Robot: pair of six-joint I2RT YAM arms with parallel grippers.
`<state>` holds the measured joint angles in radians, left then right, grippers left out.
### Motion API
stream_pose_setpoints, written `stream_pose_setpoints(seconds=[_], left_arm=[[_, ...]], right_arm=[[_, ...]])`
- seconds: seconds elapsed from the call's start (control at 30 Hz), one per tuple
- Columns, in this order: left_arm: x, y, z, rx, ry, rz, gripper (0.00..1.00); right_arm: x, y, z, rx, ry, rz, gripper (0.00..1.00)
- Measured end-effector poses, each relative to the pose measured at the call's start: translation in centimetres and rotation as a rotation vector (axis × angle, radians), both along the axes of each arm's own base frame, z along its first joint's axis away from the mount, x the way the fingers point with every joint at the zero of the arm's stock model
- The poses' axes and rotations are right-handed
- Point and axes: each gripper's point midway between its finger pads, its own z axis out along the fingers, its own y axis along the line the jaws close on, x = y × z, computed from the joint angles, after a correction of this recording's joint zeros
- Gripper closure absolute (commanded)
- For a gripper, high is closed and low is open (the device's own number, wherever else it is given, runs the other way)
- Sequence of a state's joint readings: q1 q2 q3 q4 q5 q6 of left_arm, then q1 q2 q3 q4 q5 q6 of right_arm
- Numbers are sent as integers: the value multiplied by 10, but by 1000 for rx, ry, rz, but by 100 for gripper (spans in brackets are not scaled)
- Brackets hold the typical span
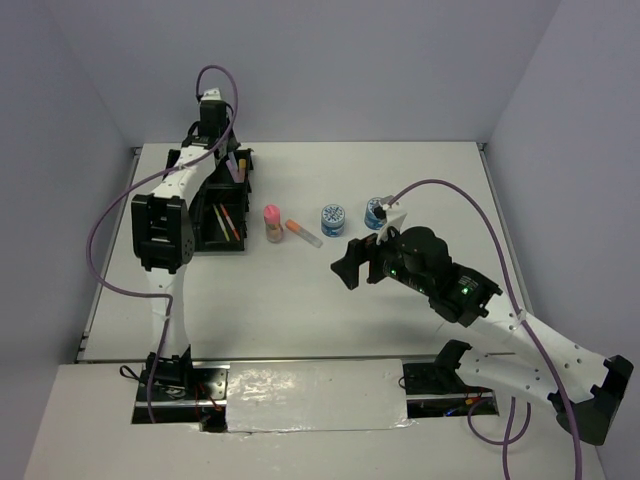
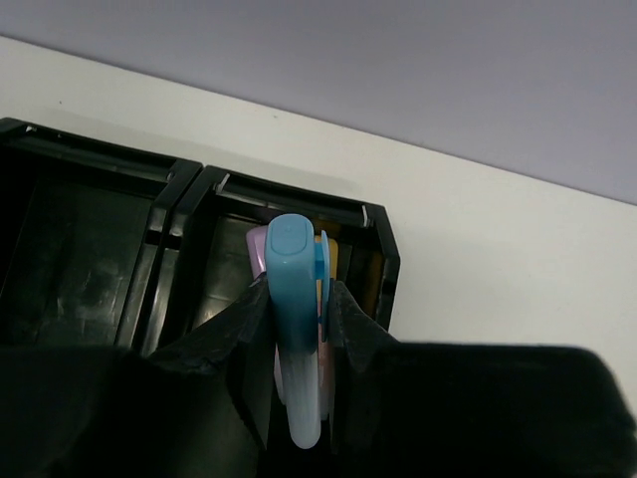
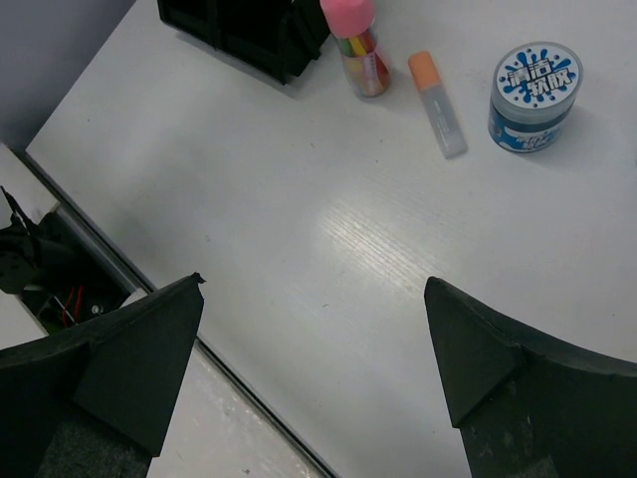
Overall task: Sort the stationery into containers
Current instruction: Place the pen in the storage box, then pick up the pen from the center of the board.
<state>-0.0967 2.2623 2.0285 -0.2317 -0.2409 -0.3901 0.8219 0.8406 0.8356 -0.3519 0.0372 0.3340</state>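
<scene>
Left gripper point(image 2: 299, 304) clamps the blue marker point(image 2: 291, 269) over the tray point(image 2: 289, 195) at ten o'clock. Right gripper point(image 3: 314, 289) gapes wide; nothing held.

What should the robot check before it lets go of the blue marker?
1. Left fingers pinch the light-blue marker firmly: ok.
2. Marker lined up over the tray compartment holding the pink marker: ok.
3. Enough room in that compartment: cannot tell.
4. Right fingers open and holding nothing: ok.
5. Everything sorted: not ok. The pink-capped tube, orange marker and two blue tins wait on the table.
</scene>
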Motion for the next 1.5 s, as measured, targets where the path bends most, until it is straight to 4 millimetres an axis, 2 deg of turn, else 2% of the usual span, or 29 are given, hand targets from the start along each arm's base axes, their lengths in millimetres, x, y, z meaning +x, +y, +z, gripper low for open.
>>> stream_pose_setpoints(seconds=[0.17, 0.23, 0.3, 0.33, 0.4, 0.43, 0.5, 0.53, 0.63, 0.7, 0.77, 0.87, 0.93, 1.0, 1.03, 1.07, 1.1, 1.17, 1.23, 1.3, 1.4, 1.5], left_arm=[[2, 1, -9, -3, -16, 6, 74], [-1, 1, -22, -3, -1, 10, 74], [-8, 2, -42, -3, 32, 11, 68], [-12, 2, -52, -3, 53, 12, 57], [-22, 3, -70, -4, 97, 17, 44], [-25, 3, -75, -7, 109, 23, 28], [-27, 5, -76, -10, 113, 35, 14], [-27, 5, -71, -14, 104, 42, 1], [-28, 6, -41, -35, 55, 56, 1], [-31, 6, -3, -49, -2, 57, 1], [-35, 5, 41, -70, -71, 56, 1], [-47, 3, 133, -104, -227, 39, 1], [-66, 4, 186, -131, -311, 44, 1], [-100, 6, 230, -164, -365, 51, 1], [-120, 8, 245, -182, -384, 54, 1], [-143, 9, 256, -199, -395, 54, 1], [-164, 10, 260, -217, -396, 51, 1], [-213, 11, 257, -246, -396, 38, 1], [-254, 11, 236, -260, -360, 30, 1], [-289, 10, 210, -260, -306, 15, 1], [-329, 12, 178, -230, -226, -6, 1], [-357, 18, 166, -163, -217, -24, 1]], right_arm=[[0, 0, 0, -9, -9, 5, 0], [1, 0, 0, -11, -11, 5, 0], [1, 0, -2, -12, -12, 6, 0], [1, 0, -4, -13, -10, 7, 0], [1, 0, -5, -17, -7, 6, 0], [1, 0, -6, -18, -7, 6, 0], [2, 1, -8, -23, -7, 7, 0], [3, 1, -9, -28, -5, 8, 0], [6, 4, -17, -50, 4, 11, 0], [11, 8, -25, -70, 15, 13, 0], [18, 14, -37, -99, 35, 18, 0], [34, 24, -61, -164, 76, 34, 1], [50, 30, -74, -206, 100, 36, 4], [72, 38, -80, -245, 107, 39, 12], [85, 43, -80, -263, 101, 42, 15], [98, 49, -79, -281, 95, 48, 24], [111, 56, -77, -297, 82, 54, 28], [138, 72, -76, -332, 53, 70, 32], [163, 86, -79, -368, 30, 82, 33], [179, 97, -94, -411, 37, 107, 34], [185, 100, -130, -477, 92, 154, 35], [180, 96, -169, -542, 167, 199, 36]])
